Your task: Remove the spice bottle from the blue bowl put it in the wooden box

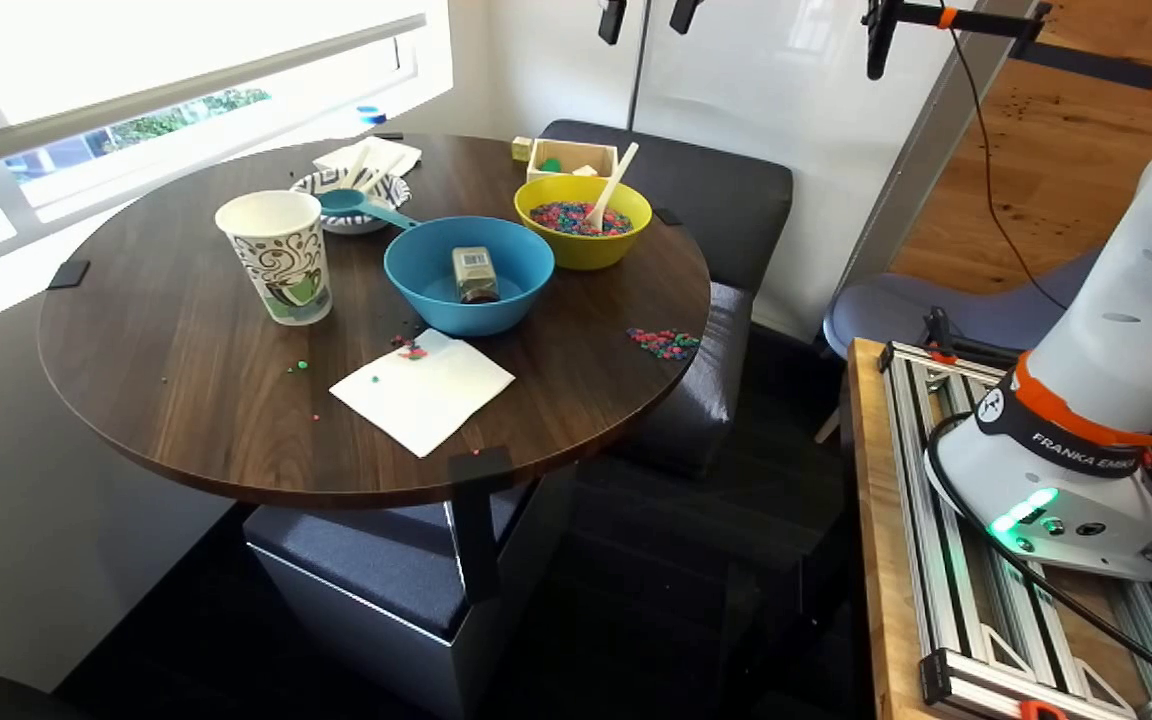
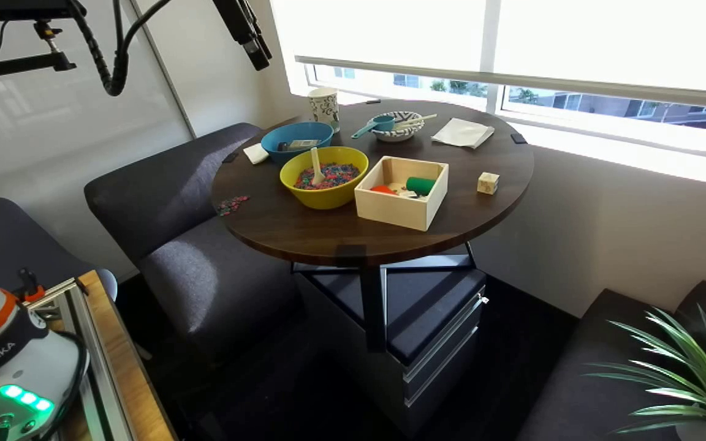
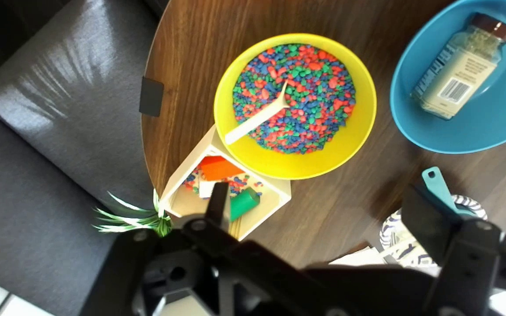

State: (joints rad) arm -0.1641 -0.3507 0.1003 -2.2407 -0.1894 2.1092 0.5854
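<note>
The spice bottle [image 1: 474,272] is a small clear bottle with a brown cap and a label with a barcode. It lies on its side inside the blue bowl [image 1: 461,318] in both exterior views. In the wrist view the bottle [image 3: 461,72] and blue bowl [image 3: 505,118] are at the upper right. The wooden box [image 2: 394,211] stands open beside the yellow bowl and holds a green block, an orange block and small pieces. It also shows in the wrist view [image 3: 279,193]. My gripper [image 3: 321,213] is open and empty, high above the table, also at the top of an exterior view [image 1: 648,18].
The yellow bowl [image 2: 322,199], full of coloured bits with a spoon, touches or nearly touches both the box and blue bowl. A paper cup [image 1: 281,265], a patterned bowl with a blue scoop [image 2: 383,124], napkins [image 1: 423,390] and a small wooden cube [image 2: 488,183] are on the round table.
</note>
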